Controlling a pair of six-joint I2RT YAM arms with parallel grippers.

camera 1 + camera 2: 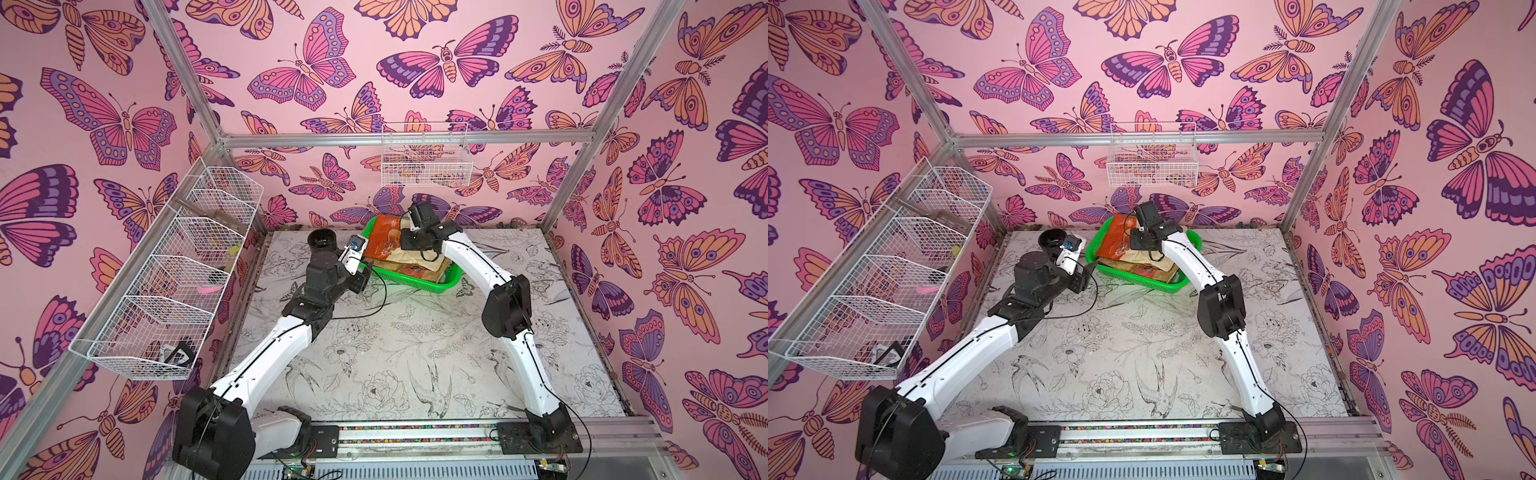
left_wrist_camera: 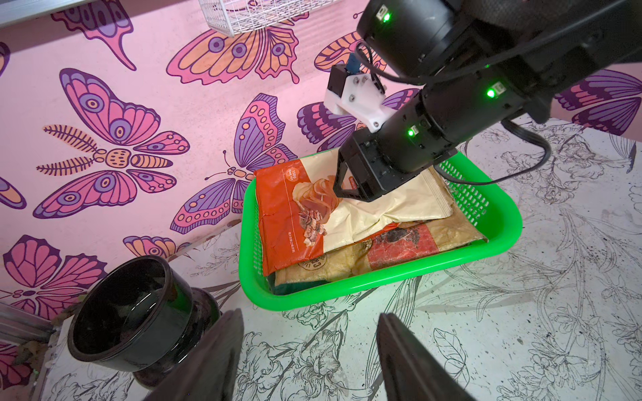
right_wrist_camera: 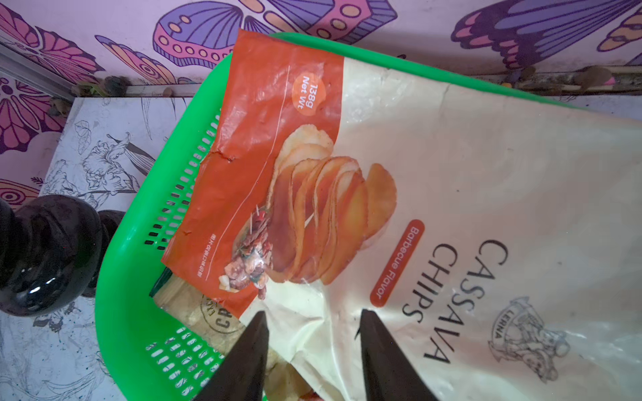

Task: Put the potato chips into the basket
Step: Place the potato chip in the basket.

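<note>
Cream-orange Cassava Chips bag [image 3: 451, 166] lies in the green basket [image 3: 114, 312], so my right gripper [image 3: 311, 312] hangs half-open above it, empty.

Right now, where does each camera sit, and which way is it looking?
Top views: high at the front, looking down over the table; both show the left arm, the right arm and the basket.
Left wrist: on the left arm, looking past the open left gripper at the basket, the Cassava Chips bag and a black pot.
Right wrist: on the right arm, close above the bag, the right gripper open over it.
Shared: both wrist views show the bag lying in the basket.
</note>
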